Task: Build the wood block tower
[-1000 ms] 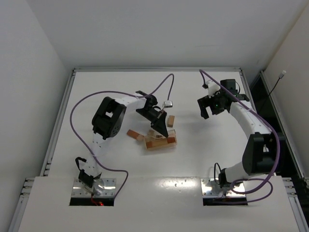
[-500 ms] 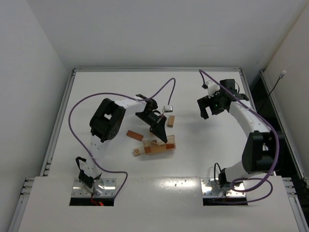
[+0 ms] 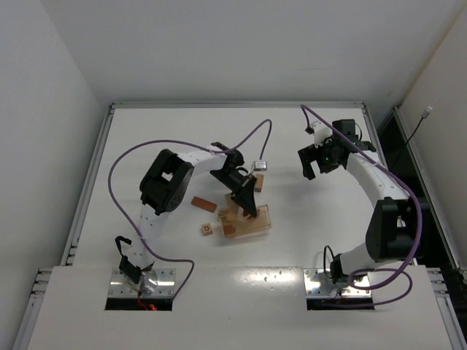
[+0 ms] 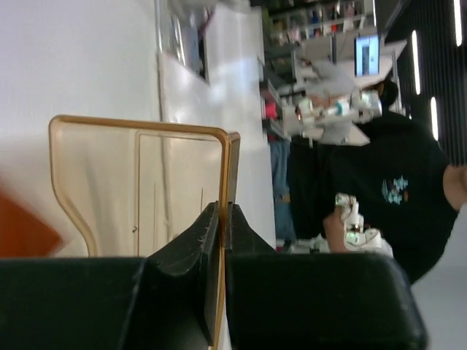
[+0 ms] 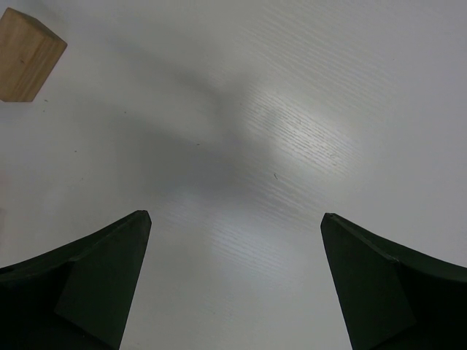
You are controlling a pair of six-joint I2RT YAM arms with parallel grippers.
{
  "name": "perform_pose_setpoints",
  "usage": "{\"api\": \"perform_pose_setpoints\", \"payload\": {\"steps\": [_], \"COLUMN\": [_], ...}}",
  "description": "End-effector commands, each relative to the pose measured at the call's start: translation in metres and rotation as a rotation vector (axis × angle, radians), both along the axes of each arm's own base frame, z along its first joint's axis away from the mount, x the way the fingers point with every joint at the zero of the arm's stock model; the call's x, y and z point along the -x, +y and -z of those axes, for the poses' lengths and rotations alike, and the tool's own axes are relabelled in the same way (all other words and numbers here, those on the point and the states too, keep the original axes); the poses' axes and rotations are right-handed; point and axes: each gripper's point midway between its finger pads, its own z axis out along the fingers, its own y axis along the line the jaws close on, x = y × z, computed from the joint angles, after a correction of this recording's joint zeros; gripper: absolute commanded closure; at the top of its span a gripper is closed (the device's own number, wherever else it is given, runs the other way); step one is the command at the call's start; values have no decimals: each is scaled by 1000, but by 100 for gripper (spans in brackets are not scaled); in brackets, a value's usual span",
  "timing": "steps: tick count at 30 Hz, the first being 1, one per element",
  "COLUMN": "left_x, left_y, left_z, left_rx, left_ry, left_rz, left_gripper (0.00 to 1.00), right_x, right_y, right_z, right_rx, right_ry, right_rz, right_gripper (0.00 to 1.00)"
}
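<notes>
Left gripper [image 3: 248, 206] clamps the rim of the clear plastic box [image 3: 257, 225]. Loose reddish-brown wooden blocks [image 3: 203, 203] lie just beside it, toward the left edge of the table [image 3: 160, 131]. The right gripper [image 3: 319, 162], jaws wide, hangs well apart.

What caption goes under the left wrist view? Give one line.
Left gripper shut on the thin wall of the clear plastic box.

The box [image 4: 182, 175] wall in the left claw [image 4: 221, 213] looked smooth clear plastic, its fingers [image 4: 191, 251] matt black plastic, the table [image 5: 292, 131] finely ribbed.
</notes>
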Motion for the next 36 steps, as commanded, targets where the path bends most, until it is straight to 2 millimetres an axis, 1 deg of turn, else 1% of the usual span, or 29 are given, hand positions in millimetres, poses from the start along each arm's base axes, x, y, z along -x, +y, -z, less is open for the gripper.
{"api": "perform_pose_setpoints", "payload": {"steps": [1, 3, 5, 6, 7, 8, 10, 11, 12, 14, 15, 16, 17, 18, 19, 20, 22, 24, 26, 27, 28, 29, 30, 31, 32, 33, 34, 35, 36], "left_x": [-47, -22, 13, 9, -9, -46, -56, -45, -5, 29, 27, 13, -7, -40, -48, -47, -4, 18, -16, -32, -70, -67, -53, -7, 19, 35, 37, 22, -2], "left_y": [-9, -13, -20, -23, -21, -18, -19, -22, -19, -20, -21, -21, -21, -15, -15, -14, -15, -20, -21, -14, -15, -13, -12, -16, -16, -16, -22, -24, -25], "left_z": [-61, -65, -76, -79, -83, -75, -71, -70, -65, -57, -64, -60, -57, -71, -66, -63, -55, -66, -81, -86, -76, -71, -66, -47, -62, -65, -67, -83, -78], "left_rx": [252, 254, 253, 263, 280, 286, 298, 307, 236, 242, 226, 233, 237, 257, 250, 246, 208, 260, 269, 208, 252, 230, 219, 180, 187, 189, 235, 242, 239], "left_ry": [-13, -9, 3, -12, -41, -60, -80, -88, 21, 19, 41, 29, 20, -15, -7, -1, 59, -6, -26, 56, -13, 20, 39, 98, 89, 89, 31, 19, 18], "left_rz": [-87, -40, 37, 43, 17, -44, -68, -43, 3, 61, 63, 40, 7, -58, -73, -74, -12, 48, 6, -43, -94, -98, -83, -19, 26, 59, 85, 68, 32], "left_gripper": [100, 100, 100, 100, 100, 100, 100, 100, 100, 100, 100, 100, 100, 100, 100, 100, 100, 100, 100, 100, 100, 100, 100, 100, 100, 100, 100, 100, 100], "right_x": [-10, -10, -10, -10, -10, -10, -10, -10, -10, -10, -10, -9, -9, -9, -9, -9, -9, -9, -9, -9, -9, -9, -9, -9, -12, -12, -12, -9, -9], "right_y": [5, 5, 5, 5, 5, 7, 7, 7, 7, 7, 7, 7, 7, 7, 7, 7, 7, 7, 7, 7, 7, 7, 7, 7, 7, 7, 7, 7, 7], "right_z": [-15, -15, -15, -15, -15, -15, -15, -15, -15, -15, -18, -16, -16, -16, -16, -16, -16, -16, -12, -12, -12, -12, -12, -12, -16, -16, -16, -12, -12], "right_rx": [-27, -27, -27, -27, -27, -34, -34, -34, -34, -34, -34, -34, -34, -34, -34, -34, -34, -34, -34, -34, -34, -34, -34, -34, -34, -34, -34, -34, -34], "right_ry": [-48, -48, -48, -48, -48, -48, -48, -48, -48, -48, -59, -57, -57, -57, -57, -57, -57, -57, -48, -48, -48, -48, -48, -48, -57, -57, -57, -48, -48], "right_rz": [-5, -5, -5, -5, -5, -10, -11, -11, -11, -11, -11, -11, -11, -11, -11, -11, -11, -11, -11, -11, -11, -11, -11, -11, -11, -11, -11, -11, -11], "right_gripper": [0, 0, 0, 0, 0, 0, 0, 0, 0, 0, 0, 0, 0, 0, 0, 0, 0, 0, 0, 0, 0, 0, 0, 0, 0, 0, 0, 0, 0]}}
